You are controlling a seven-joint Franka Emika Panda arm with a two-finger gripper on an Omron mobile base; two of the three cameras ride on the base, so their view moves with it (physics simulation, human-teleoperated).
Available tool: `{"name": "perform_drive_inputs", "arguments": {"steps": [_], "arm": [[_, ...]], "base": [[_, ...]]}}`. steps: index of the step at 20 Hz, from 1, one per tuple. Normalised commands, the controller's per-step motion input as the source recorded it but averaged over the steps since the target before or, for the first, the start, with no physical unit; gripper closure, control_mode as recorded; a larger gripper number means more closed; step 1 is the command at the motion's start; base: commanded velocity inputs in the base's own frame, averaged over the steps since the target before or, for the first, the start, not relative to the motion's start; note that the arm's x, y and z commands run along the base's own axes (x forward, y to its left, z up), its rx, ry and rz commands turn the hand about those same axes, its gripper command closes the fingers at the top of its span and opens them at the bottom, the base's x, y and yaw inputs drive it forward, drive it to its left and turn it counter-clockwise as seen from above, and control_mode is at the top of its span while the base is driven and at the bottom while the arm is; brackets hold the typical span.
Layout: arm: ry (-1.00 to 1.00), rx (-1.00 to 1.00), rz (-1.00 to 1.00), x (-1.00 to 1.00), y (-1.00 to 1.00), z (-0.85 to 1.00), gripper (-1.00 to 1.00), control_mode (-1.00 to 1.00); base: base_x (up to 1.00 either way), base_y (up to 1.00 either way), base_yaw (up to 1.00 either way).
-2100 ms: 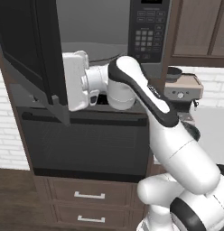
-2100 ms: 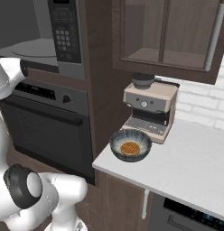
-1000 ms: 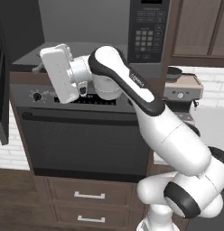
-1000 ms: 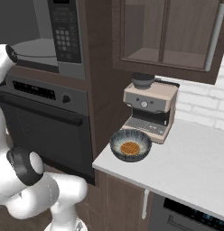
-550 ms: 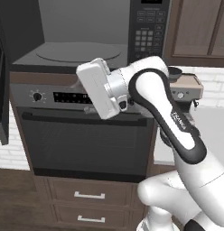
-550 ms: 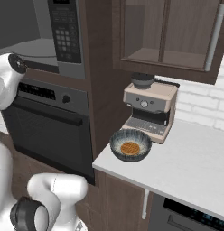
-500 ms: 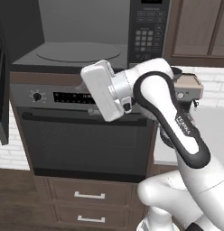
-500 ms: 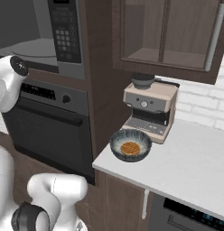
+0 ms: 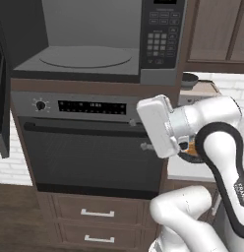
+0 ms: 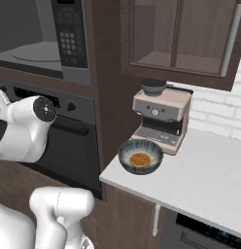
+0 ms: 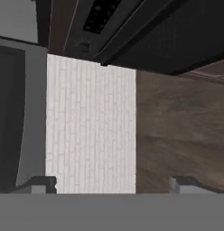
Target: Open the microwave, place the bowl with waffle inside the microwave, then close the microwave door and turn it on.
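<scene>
With the microwave (image 9: 89, 42) open, my fingers (image 11: 113, 185) seem spread and empty, ready for the bowl (image 10: 140, 156) on the counter (image 10: 210, 180).

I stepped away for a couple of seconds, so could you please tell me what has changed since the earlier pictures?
The arm let go of the microwave door, now fully open, and swung right across the oven toward the counter. The gripper is open and empty. The bowl with the waffle stayed beside the coffee machine.
</scene>
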Motion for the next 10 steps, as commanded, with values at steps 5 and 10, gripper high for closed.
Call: {"name": "perform_drive_inputs", "arguments": {"steps": [5, 10], "arm": [[0.07, -0.39, -0.43, -0.09, -0.97, -0.47, -1.00, -1.00], [0.14, -0.54, -0.46, 0.00, -0.90, -0.38, -1.00, -1.00]], "base": [[0.00, 0.00, 0.00], [0.00, 0.00, 0.00]]}}
